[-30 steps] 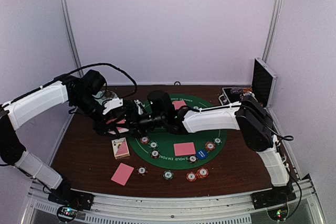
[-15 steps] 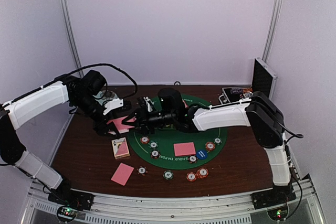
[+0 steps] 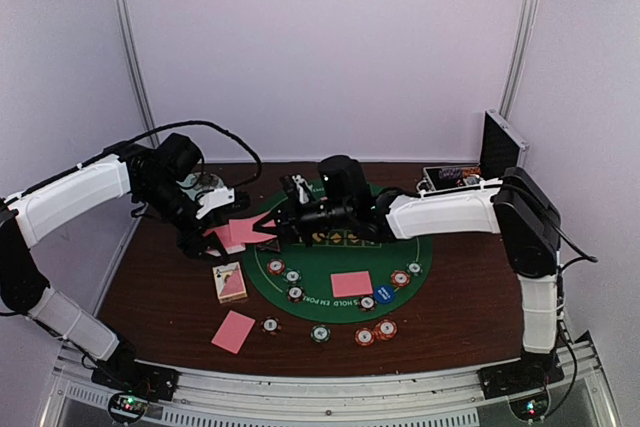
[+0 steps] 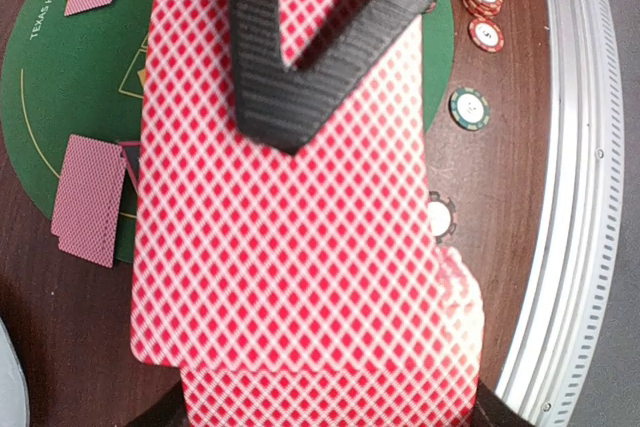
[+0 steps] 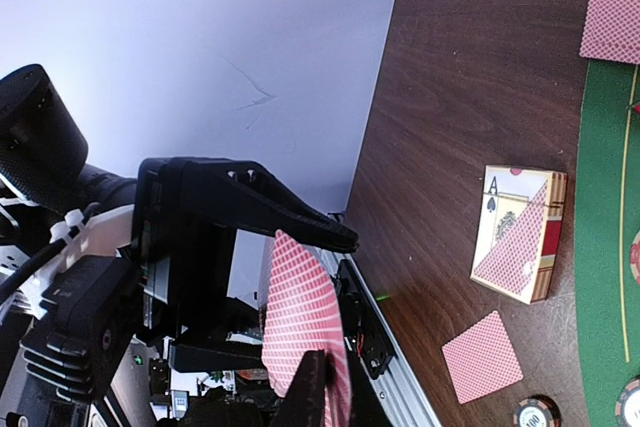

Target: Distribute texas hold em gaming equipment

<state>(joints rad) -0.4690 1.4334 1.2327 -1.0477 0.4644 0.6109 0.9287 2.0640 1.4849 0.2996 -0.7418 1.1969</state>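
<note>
The round green felt mat [image 3: 318, 265] lies in the middle of the table, and both arms meet above its left edge. The left gripper [image 3: 218, 235] is closed on the deck [image 4: 330, 402] of pink-backed cards and holds it in the air, over the brown table just beside the mat. The right gripper [image 3: 283, 224] comes from the mat side, and its two fingers are pinched together on the far end of the top card [image 3: 255, 230].

This card is the thing that matters now. It lies flat on the deck but is shifted off it toward the right gripper. Its long axis runs from one gripper to the other, so I judge that a straight pull along this axis, toward the mat, would free it. The right arm is the nearer one to the places on the mat.

Under the deck, on the table, a card box [image 5: 520, 232] lies flat. It shows a letter A with a spade. A single card [image 3: 233, 331] lies nearer to the front edge.

On the mat I can read "TEXAS HOLD" in the left wrist view. The blue disc [image 3: 384, 294] carries white writing that is too small to read, but the striped chips [image 3: 364, 336] carry dark numbers.
</note>
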